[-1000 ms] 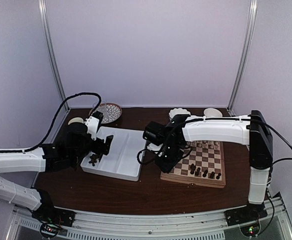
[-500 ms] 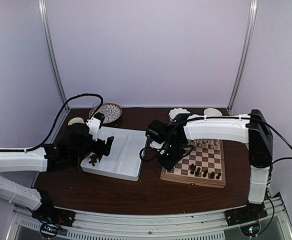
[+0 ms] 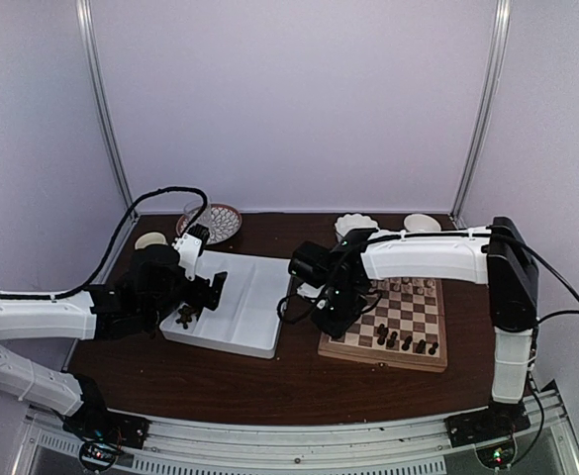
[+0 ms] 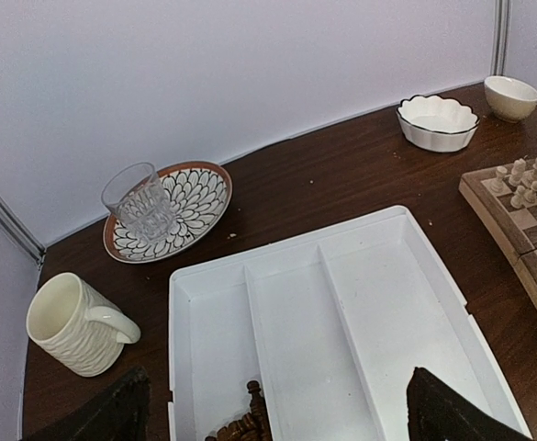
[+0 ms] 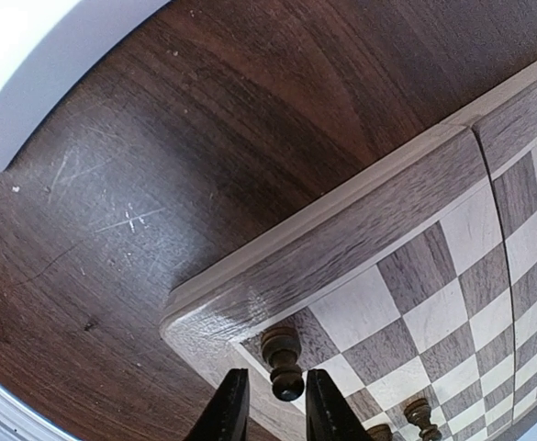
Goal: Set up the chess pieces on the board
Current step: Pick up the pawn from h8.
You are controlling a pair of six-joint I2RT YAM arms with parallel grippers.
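Several dark chess pieces (image 4: 245,424) waited in the white tray (image 4: 415,230) under our left gripper (image 4: 282,413), jaws wide open. Our right gripper (image 5: 275,404) set its jaws closely either side of one piece (image 5: 282,354) on the board (image 5: 341,230)'s corner square, grip uncertain. We judged seating it the step in hand, needing a straight, clean grip next.

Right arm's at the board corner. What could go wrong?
The dark piece stands between the right gripper fingers on the corner square of the board; an off-centre squeeze could knock it off. The dark pieces in the tray lie clumped, so the open left gripper may grab two.
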